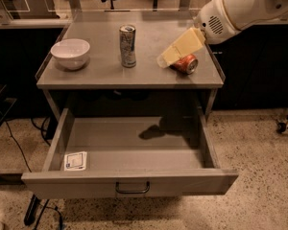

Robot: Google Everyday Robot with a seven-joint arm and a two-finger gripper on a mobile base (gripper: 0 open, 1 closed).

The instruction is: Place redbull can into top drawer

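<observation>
The redbull can (127,46) stands upright on the grey table top (105,73), near its middle. The top drawer (134,143) below is pulled open and holds nothing but a white sticker (76,160) at its front left; its dark wire handle (132,188) faces me. My gripper (165,60), on a white arm coming in from the upper right, hovers over the right part of the table top, right of the redbull can and just above a crushed orange-red can (185,63). It holds nothing.
A white bowl (70,53) sits at the table's left. The crushed orange-red can lies on its side at the right. Chair legs and a glass partition stand behind the table. Cables run on the speckled floor at the left.
</observation>
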